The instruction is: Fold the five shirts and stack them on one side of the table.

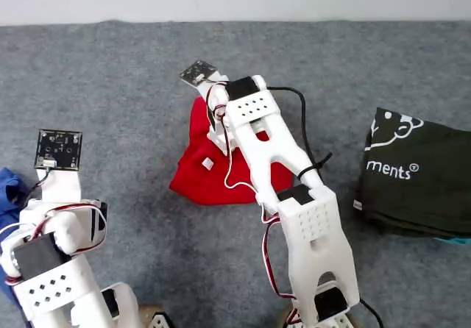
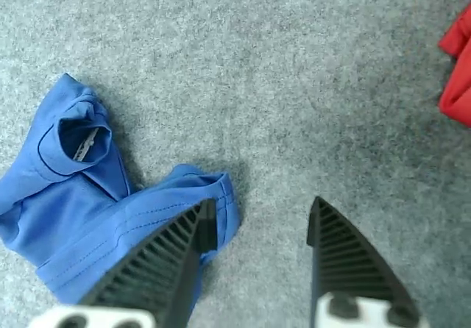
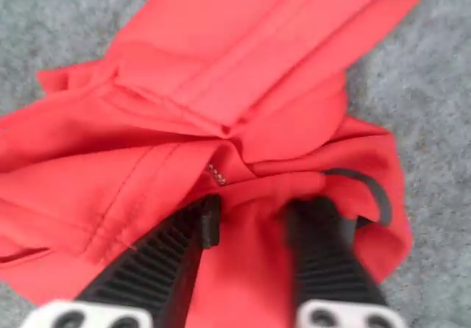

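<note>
A red shirt (image 1: 208,172) lies crumpled at the middle of the grey table, drawn up to a peak at its far end. My right gripper (image 3: 254,221) sits over that end, open over a bunched fold of the red shirt (image 3: 176,85). A blue shirt (image 2: 81,195) lies crumpled at the table's left edge (image 1: 6,188). My left gripper (image 2: 257,218) hangs open just above the carpet, one finger (image 2: 184,247) over the blue shirt's hem, nothing between the jaws. A folded dark green shirt (image 1: 416,173) lies at the right.
The grey carpeted table (image 1: 110,78) runs to a pale wall at the back. A teal edge (image 1: 458,240) peeks from under the dark green stack. The red shirt's edge (image 2: 458,70) shows in the left wrist view. The right arm (image 1: 276,159) stretches over the table's middle.
</note>
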`<state>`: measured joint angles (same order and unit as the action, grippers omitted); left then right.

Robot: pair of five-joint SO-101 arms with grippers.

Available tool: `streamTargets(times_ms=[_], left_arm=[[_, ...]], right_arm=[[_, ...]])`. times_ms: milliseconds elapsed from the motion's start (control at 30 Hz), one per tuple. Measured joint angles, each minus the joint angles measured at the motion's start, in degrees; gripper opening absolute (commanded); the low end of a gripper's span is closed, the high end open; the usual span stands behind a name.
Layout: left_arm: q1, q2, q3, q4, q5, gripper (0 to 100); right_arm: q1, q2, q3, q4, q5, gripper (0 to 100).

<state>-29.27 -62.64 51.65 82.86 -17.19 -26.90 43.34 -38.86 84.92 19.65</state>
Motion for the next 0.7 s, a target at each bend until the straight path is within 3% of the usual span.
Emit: streamTargets(times_ms=[333, 500, 700], left_arm=[[0.0, 0.0, 0.0, 0.0, 0.0, 21], [0.0, 0.0, 0.0, 0.0, 0.0, 21], [0.0, 0.0, 0.0, -0.2, 0.0, 21]], right_arm=[[3.3, 0.1, -16.6, 15.5, 6.0, 1.1], [4.2, -1.6, -19.3, 15.6, 8.4, 1.1], [4.1, -15.5, -13.8, 15.6, 9.1, 1.1]])
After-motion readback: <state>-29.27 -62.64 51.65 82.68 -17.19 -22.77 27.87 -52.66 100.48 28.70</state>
